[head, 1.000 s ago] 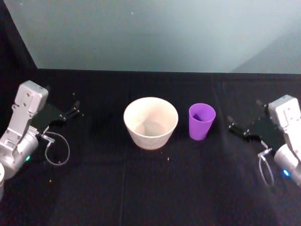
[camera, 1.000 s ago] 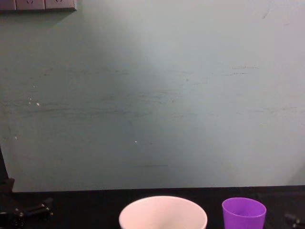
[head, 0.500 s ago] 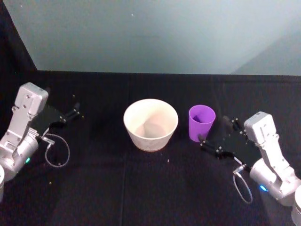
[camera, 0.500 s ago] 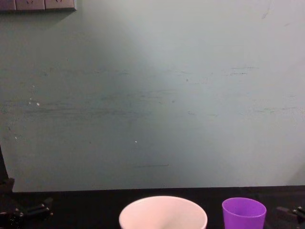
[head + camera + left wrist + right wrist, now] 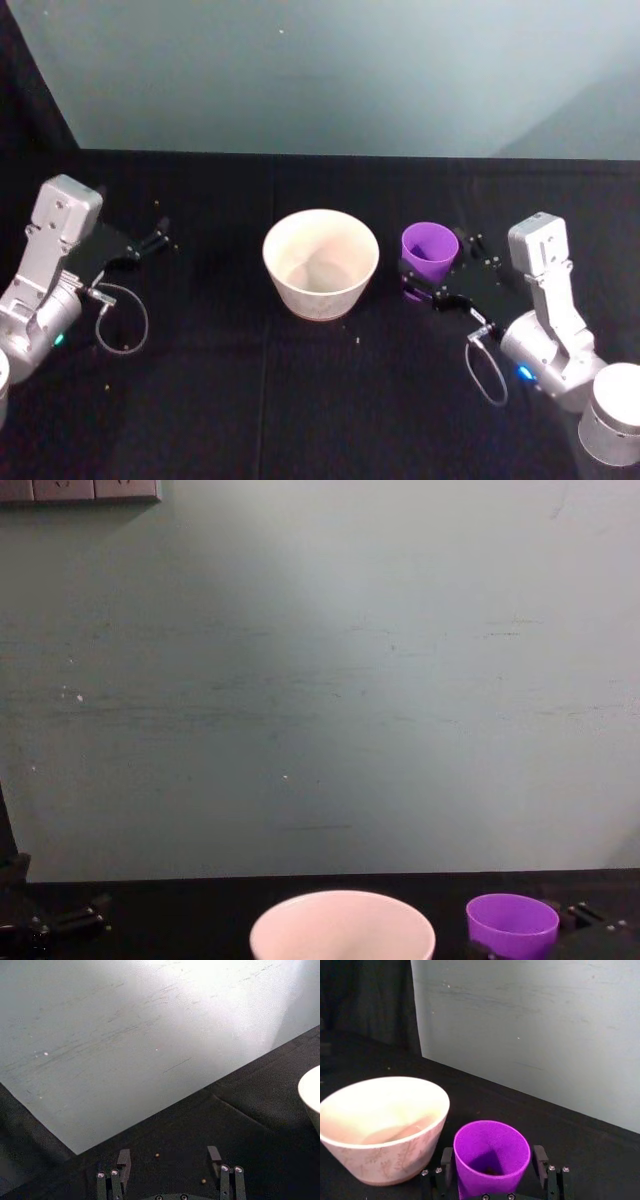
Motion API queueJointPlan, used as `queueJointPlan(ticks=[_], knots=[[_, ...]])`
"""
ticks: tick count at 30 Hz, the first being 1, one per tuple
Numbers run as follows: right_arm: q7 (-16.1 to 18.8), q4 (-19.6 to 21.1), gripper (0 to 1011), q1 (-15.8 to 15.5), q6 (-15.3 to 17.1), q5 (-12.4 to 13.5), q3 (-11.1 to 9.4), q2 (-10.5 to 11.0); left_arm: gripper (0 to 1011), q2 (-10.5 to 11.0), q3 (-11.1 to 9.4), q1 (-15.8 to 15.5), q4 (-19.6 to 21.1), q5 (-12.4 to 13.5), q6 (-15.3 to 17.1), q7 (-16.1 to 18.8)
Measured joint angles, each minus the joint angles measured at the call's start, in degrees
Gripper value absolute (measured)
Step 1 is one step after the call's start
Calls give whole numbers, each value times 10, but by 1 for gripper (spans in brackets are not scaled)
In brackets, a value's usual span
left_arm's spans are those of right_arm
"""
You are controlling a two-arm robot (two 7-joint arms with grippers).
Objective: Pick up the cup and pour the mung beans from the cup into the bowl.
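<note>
The cup (image 5: 430, 250) is seen as a small bright purple tumbler with smooth tapered sides. It stands upright on the black cloth (image 5: 300, 400), just beside the bowl (image 5: 320, 290) at its 3 o'clock and apart from it. In the right wrist view a small dark clump, taken to be the mung beans (image 5: 490, 1170), is made out at the bottom of the cup (image 5: 512, 1147). The bowl (image 5: 395, 1150) is shown wide, round and pale pinkish-white, with a thin rim and a faint leafy print on its outer wall.

The right gripper (image 5: 436, 266) is brought in from the cup's 4 o'clock. Its fingers (image 5: 538, 1157) are spread wide, one on each side of the cup near the base. A narrow gap is seen at one finger, and the cup is not clamped. In the chest view the cup (image 5: 512, 925) is set at the bowl's (image 5: 340, 930) 3 o'clock.

The left gripper (image 5: 158, 233) is parked well apart at the bowl's 9 o'clock, its fingers (image 5: 122, 1160) wide apart and empty. A few stray grains (image 5: 157, 1155) are scattered on the cloth near it.
</note>
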State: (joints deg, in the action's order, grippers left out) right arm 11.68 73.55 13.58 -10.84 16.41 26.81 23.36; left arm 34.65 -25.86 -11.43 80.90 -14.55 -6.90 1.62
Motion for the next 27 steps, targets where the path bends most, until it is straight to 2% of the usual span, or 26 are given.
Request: queueJointPlan(ticks=[11,15,18,19,27], knots=[[27,-43,995,24,-5,1,-5,-28,1000,0,0,0,0,0,0,0],[28,-47,890,24,-6,-3,-11,-34,1000,0,0,0,0,0,0,0],[28,-47,861,23,-5,-5,-13,-36,1000,0,0,0,0,0,0,0],[28,-43,790,20,-3,-7,-16,-37,1000,0,0,0,0,0,0,0],[16,17,741,-5,8,-25,-32,-29,1000,0,0,0,0,0,0,0]])
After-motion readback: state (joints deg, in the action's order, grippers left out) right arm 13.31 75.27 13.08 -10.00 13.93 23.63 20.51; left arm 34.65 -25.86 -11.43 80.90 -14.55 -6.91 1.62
